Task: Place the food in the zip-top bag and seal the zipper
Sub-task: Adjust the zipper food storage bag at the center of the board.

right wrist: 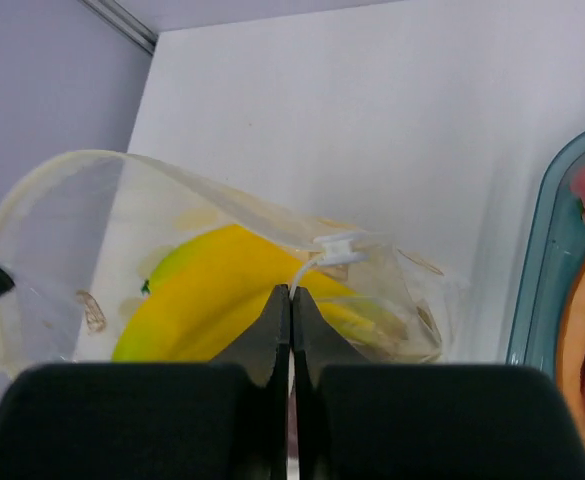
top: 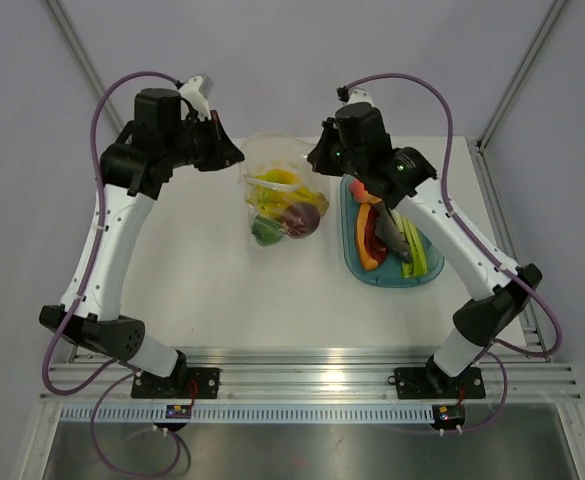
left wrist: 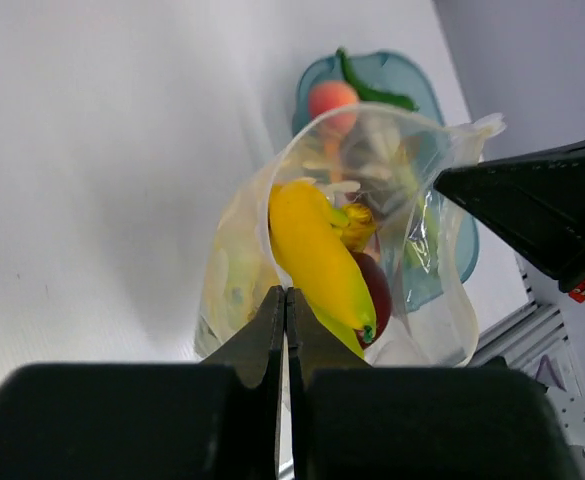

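Observation:
The zip-top bag [top: 284,165] hangs between my two grippers with its mouth spread open, off the white table. Inside it are the yellow banana bunch [top: 275,188], the dark red apple [top: 300,217] and a green round fruit [top: 265,232]. My left gripper [top: 236,157] is shut on the bag's left mouth edge [left wrist: 272,200]. My right gripper [top: 317,160] is shut on the right mouth edge, right below the zipper's white end piece [right wrist: 337,245]. The banana [left wrist: 317,250] [right wrist: 212,290] shows in both wrist views. The apple [left wrist: 375,290] lies under it.
The teal oval tray [top: 353,263] lies right of the bag, under my right arm, and holds orange [top: 367,245], red and green [top: 417,262] pieces. It shows in the left wrist view [left wrist: 412,75] with a peach-coloured fruit [left wrist: 332,97]. Its rim shows in the right wrist view [right wrist: 537,270].

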### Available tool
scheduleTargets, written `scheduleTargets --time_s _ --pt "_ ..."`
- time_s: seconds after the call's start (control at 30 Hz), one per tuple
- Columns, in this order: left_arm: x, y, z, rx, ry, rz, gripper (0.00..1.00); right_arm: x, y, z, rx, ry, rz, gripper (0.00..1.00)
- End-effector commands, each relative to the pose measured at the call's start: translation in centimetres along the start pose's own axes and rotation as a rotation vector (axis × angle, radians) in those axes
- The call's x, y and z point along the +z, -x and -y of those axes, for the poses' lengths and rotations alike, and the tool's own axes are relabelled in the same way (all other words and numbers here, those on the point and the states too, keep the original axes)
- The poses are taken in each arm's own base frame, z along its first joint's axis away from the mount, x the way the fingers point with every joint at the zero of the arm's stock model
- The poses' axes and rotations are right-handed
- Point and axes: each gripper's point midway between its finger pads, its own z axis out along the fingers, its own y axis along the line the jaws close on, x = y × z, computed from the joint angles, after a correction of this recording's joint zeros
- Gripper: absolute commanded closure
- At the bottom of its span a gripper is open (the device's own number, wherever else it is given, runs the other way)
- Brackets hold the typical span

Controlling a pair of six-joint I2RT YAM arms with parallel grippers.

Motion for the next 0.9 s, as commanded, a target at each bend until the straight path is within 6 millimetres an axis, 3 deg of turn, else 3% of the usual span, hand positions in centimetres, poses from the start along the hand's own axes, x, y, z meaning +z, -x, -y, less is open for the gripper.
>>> scheduleTargets --time_s 0.0,0.03,0.1,0.13,0.2,0.23,0.27,0.3,0.37,0.43,0.47,0.5,0.53,0.57,0.63,0.77,0.87 --pt "-3.7 2.2 2.4 0.058 -0.060 0.082 1.00 -1.3 -0.5 0.7 0.003 0.010 0.002 1.00" --pt "-2.7 0.6 1.5 0.043 -0.049 0.036 1.00 -0.4 -3.2 2.2 0.007 -0.023 -0.050 1.00" --pt "-2.2 -0.9 0.8 0.036 -0.050 0.024 1.00 -0.3 -4.5 2.6 0.041 -0.006 -0.049 1.00" --pt "-0.4 -3.7 -1.0 0.011 -0.023 -0.042 1.00 0.6 -8.1 3.9 0.072 -0.021 -0.124 1.00" --pt "0.6 -6.4 -2.6 -0.013 0.006 -0.091 1.00 0.7 -9.8 3.4 0.133 0.033 -0.134 1.00" --pt "0.9 -7.4 -3.4 -0.025 0.013 -0.095 1.00 1.2 -12.9 4.8 0.138 0.005 -0.183 1.00" --pt "1.8 -10.2 -4.8 -0.054 0.036 -0.156 1.00 1.4 -13.7 4.4 0.144 0.023 -0.182 1.00" --pt "2.0 -11.1 -5.5 -0.066 0.046 -0.175 1.00 1.5 -15.7 5.0 0.160 0.013 -0.220 1.00" --pt "2.2 -12.3 -6.1 -0.080 0.062 -0.213 1.00 1.5 -16.8 4.6 0.160 0.023 -0.246 1.00" --pt "1.5 -12.1 -6.1 -0.066 0.076 -0.216 1.00 1.2 -16.8 4.2 0.149 0.032 -0.244 1.00" --pt "1.0 -11.0 -5.8 -0.051 0.077 -0.190 1.00 1.1 -16.5 3.9 0.146 0.039 -0.237 1.00" --pt "0.6 -10.5 -5.8 -0.038 0.090 -0.174 0.95 0.6 -15.7 3.5 0.143 0.053 -0.218 1.00" --pt "0.1 -10.3 -5.7 -0.033 0.099 -0.173 0.86 0.3 -15.3 3.3 0.142 0.058 -0.210 1.00" --pt "-0.5 -9.8 -5.5 -0.024 0.104 -0.156 0.57 0.0 -14.8 3.1 0.137 0.060 -0.202 1.00" --pt "-1.6 -8.9 -5.3 -0.001 0.127 -0.129 0.42 -0.6 -13.6 2.7 0.132 0.069 -0.182 1.00" --pt "-4.1 -7.7 -4.0 0.115 0.172 -0.026 0.40 -1.7 -12.3 1.6 0.137 0.100 -0.178 1.00" --pt "-4.4 -8.0 -2.8 0.242 0.206 0.003 0.42 -2.3 -11.6 0.8 0.148 0.136 -0.165 1.00"
